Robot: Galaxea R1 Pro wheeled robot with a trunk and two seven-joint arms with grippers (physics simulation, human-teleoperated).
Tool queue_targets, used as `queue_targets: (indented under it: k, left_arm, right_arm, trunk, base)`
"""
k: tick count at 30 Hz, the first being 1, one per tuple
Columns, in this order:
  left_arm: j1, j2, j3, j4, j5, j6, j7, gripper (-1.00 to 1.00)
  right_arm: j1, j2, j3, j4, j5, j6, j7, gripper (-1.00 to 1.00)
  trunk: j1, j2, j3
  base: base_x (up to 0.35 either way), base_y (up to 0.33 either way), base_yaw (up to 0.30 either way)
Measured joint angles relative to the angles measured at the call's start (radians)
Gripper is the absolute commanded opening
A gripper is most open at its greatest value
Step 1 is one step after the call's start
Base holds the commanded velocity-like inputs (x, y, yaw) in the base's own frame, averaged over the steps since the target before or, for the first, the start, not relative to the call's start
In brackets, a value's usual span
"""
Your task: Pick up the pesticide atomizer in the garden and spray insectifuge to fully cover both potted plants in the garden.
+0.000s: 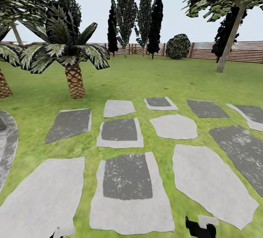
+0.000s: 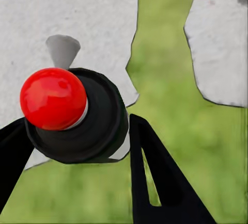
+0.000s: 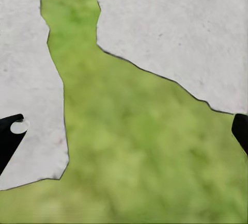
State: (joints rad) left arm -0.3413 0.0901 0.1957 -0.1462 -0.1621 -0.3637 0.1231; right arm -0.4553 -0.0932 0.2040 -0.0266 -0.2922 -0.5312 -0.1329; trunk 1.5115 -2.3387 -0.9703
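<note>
My left pincer (image 2: 77,146) held the atomizer and my right pincer (image 3: 124,131) hung spread and empty over pale grey stepping stones (image 1: 129,194) set in green lawn (image 1: 146,77), carried low while I travelled. I had the atomizer in hand in the brown-slat-fenced garden (image 1: 233,49).

The head camera looks forward and down across the lawn (image 1: 146,80) and stepping stones (image 1: 128,179) toward the fence (image 1: 237,51). Both wrist cameras face straight down, close above those same stones.
</note>
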Motion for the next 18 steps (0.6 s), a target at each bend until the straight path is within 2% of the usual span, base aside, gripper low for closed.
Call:
queue_targets:
  k: [7,12,18]
  left_arm:
    - [0.0,-0.004,-0.001,0.001,-0.001,-0.001,0.004,-1.0]
    - [0.0,-0.003,-0.001,0.001,-0.001,-0.001,0.004,-1.0]
    - [0.0,-0.003,0.0,0.001,-0.001,-0.001,0.004,-1.0]
  right_arm:
    - [0.0,0.003,0.002,0.001,0.0,0.0,0.001,1.0]
    - [0.0,-0.007,0.002,0.001,0.001,0.0,0.0,1.0]
    - [0.002,-0.006,0.002,0.001,0.002,0.0,0.0,1.0]
  trunk:
    - [0.0,0.0,0.0]
    - [0.0,0.0,0.0]
    - [0.0,0.0,0.0]
  base:
    - [0.301,-0.198,0.001]
    - [0.301,-0.198,0.0]
    - [0.301,-0.198,0.0]
